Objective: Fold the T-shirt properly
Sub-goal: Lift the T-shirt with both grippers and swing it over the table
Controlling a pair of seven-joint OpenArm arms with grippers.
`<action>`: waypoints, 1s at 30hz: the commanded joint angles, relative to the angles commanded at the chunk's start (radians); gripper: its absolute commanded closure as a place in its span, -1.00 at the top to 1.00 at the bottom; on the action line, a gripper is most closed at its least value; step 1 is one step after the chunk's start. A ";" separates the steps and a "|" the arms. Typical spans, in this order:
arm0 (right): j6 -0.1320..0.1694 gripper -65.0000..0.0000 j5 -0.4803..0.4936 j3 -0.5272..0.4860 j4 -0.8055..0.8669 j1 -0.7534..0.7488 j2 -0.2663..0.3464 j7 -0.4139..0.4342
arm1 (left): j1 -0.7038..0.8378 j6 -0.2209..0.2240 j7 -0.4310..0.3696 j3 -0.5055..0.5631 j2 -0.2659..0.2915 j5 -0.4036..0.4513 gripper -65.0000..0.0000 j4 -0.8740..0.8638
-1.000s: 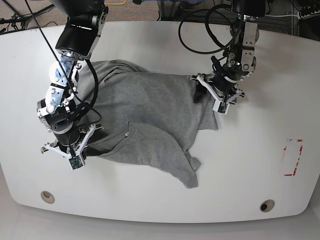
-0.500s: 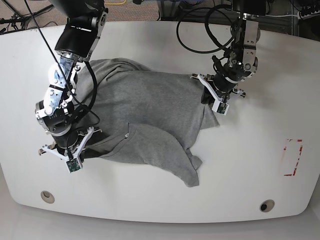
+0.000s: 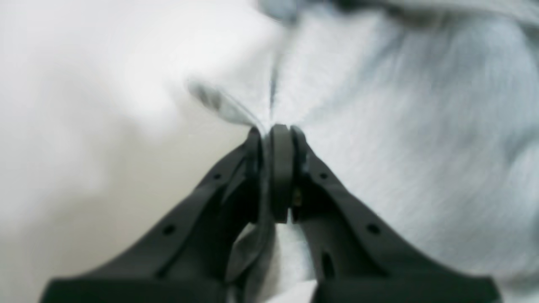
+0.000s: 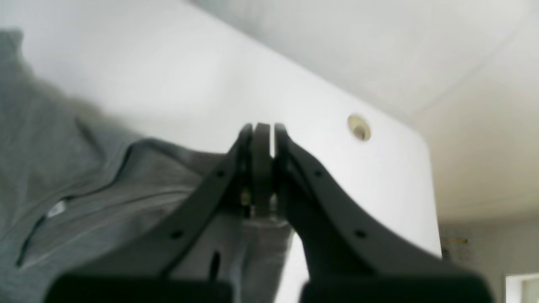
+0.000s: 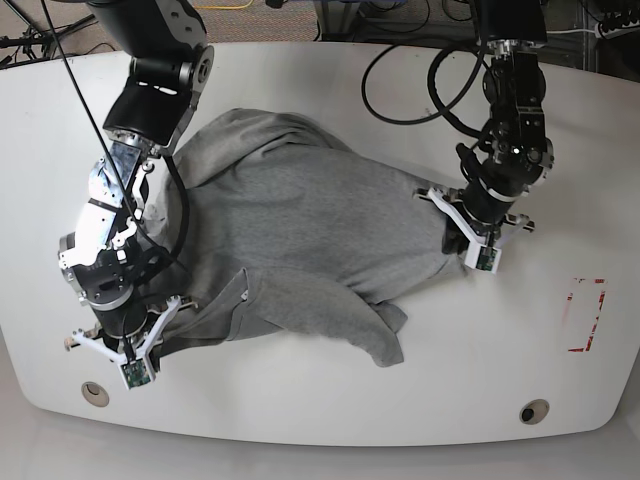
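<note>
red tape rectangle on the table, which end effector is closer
Left. The left end effector is just across from the red tape rectangle; the right end effector is across the table.

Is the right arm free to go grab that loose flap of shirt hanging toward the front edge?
Probably not yet. The right gripper is shut on the T-shirt near the table's front edge, so it must let go first. The flap lies uncovered on the table.

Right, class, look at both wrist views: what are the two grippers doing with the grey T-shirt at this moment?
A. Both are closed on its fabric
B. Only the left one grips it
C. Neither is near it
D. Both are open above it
A. In each wrist view the fingers are pressed together with grey cloth pinched between them: the left gripper and the right gripper both hold the T-shirt.
</note>
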 joint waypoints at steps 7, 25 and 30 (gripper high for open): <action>0.000 -1.00 0.000 -0.002 -0.072 0.133 0.006 0.000 | -0.167 -0.061 0.127 -0.071 -0.002 0.005 -0.97 0.020; -0.002 -1.00 0.000 -0.003 -0.308 0.503 0.063 -0.002 | -0.612 -0.060 0.213 -0.091 -0.068 0.008 -0.95 0.011; -0.002 -1.00 0.000 -0.003 -0.345 0.609 0.064 -0.005 | -0.741 -0.060 0.253 -0.092 -0.089 0.008 -0.95 0.011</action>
